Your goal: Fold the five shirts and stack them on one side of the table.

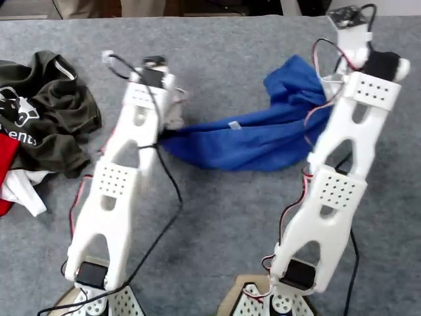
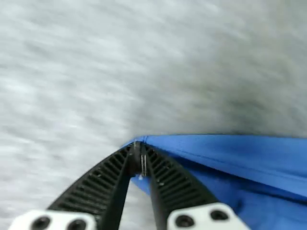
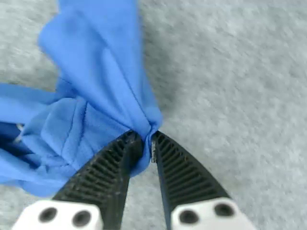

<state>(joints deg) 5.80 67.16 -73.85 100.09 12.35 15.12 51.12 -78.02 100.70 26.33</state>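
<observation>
A blue shirt (image 1: 253,135) hangs stretched between the two arms over the grey table (image 1: 217,217), bunched at its right end. My left gripper (image 2: 138,154) is shut on the shirt's left corner (image 2: 230,158); in the high view that gripper (image 1: 168,128) sits at the cloth's left tip. My right gripper (image 3: 144,141) is shut on a gathered fold of the blue shirt (image 3: 96,91), near the bunched right end (image 1: 299,82). A dark olive shirt (image 1: 49,108) lies crumpled at the table's left side, with a red shirt (image 1: 5,168) and a white shirt (image 1: 23,191) beside it.
The pile of crumpled shirts takes up the left edge of the table. Both white arms rise from bases (image 1: 263,303) at the near edge. Bare grey felt lies between the arms and at the far side.
</observation>
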